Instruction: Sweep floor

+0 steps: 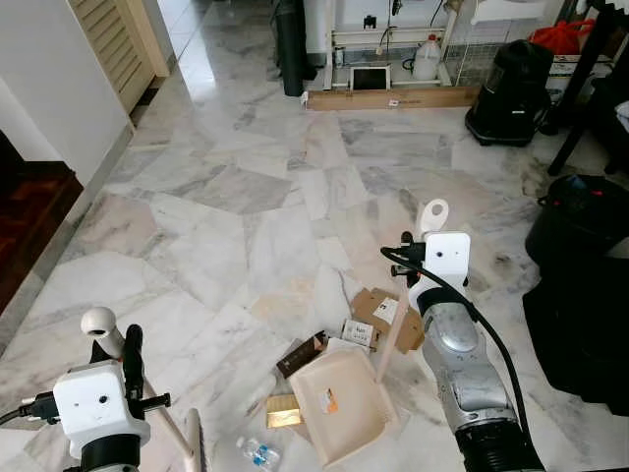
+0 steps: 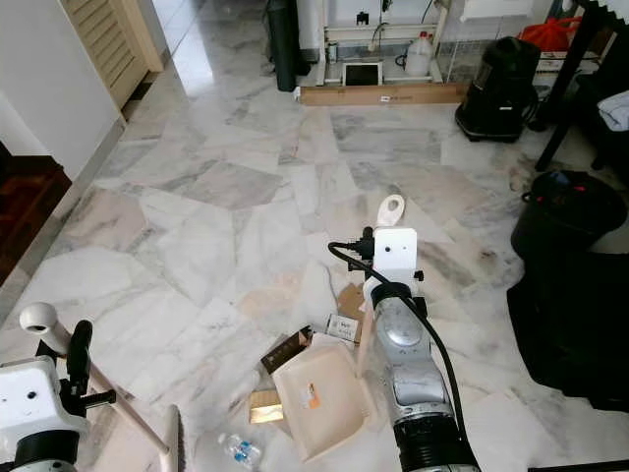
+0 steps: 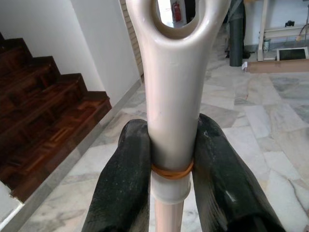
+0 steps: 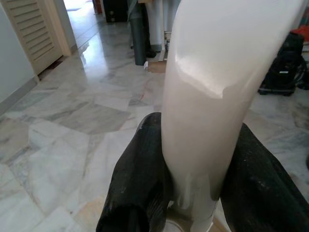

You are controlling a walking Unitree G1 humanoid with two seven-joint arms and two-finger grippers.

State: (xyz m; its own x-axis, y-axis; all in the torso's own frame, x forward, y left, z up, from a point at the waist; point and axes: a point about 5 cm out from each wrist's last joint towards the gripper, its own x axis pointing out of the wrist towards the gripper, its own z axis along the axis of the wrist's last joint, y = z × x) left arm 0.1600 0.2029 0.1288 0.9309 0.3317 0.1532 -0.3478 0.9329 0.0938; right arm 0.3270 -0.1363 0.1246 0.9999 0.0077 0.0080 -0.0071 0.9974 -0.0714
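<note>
Two tools: both held.
Left gripper (image 3: 166,188): clamped on the beige plastic broom handle (image 3: 174,96).
Right gripper (image 4: 193,193): clamped on the cream dustpan handle (image 4: 212,96).
Landmark: cream plastic dustpan (image 1: 339,403) on the marble floor (image 1: 226,197).
Litter: brown cardboard scraps (image 1: 378,310) beyond the dustpan, clear plastic bottle (image 1: 257,454) beside its near-left corner.
Progress: early; litter not yet inside.

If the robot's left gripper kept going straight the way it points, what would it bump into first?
Probably the stairs or far wall first: the left gripper, shut on the beige broom handle, points towards the dark wooden stairs and far wall. Depth is unclear.
</note>
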